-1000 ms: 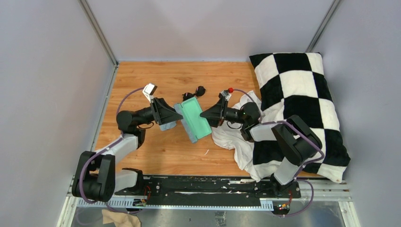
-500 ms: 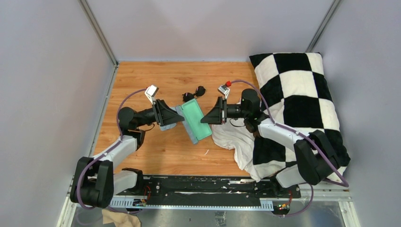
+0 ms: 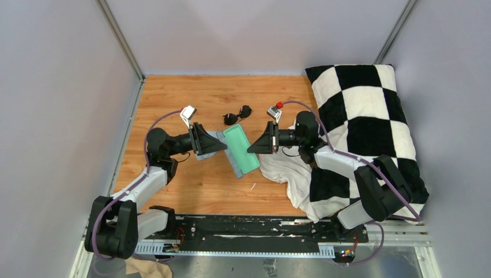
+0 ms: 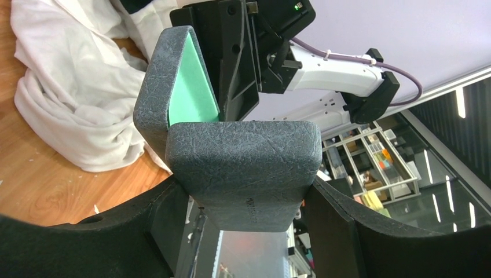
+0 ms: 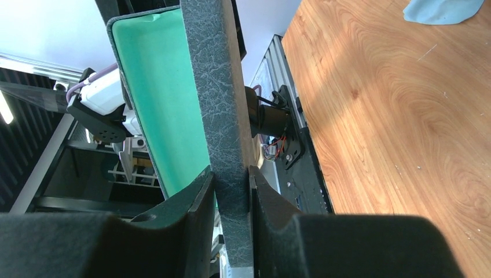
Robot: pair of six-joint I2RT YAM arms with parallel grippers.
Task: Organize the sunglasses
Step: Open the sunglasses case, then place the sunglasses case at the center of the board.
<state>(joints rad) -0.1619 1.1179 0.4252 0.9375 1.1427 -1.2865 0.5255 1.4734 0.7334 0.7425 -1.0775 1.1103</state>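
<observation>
Narrowly, right pincer (image 5: 231, 180) pinches case (image 5: 212, 87) wall.

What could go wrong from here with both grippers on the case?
1. The right gripper pinches only a thin wall of the case; it may slip, and the case could close.
2. The left gripper also holds the case, so neither is free for the sunglasses on the table beyond it; a release may tip the case.
3. The right arm reaches over the cloth and might drag it.
</observation>
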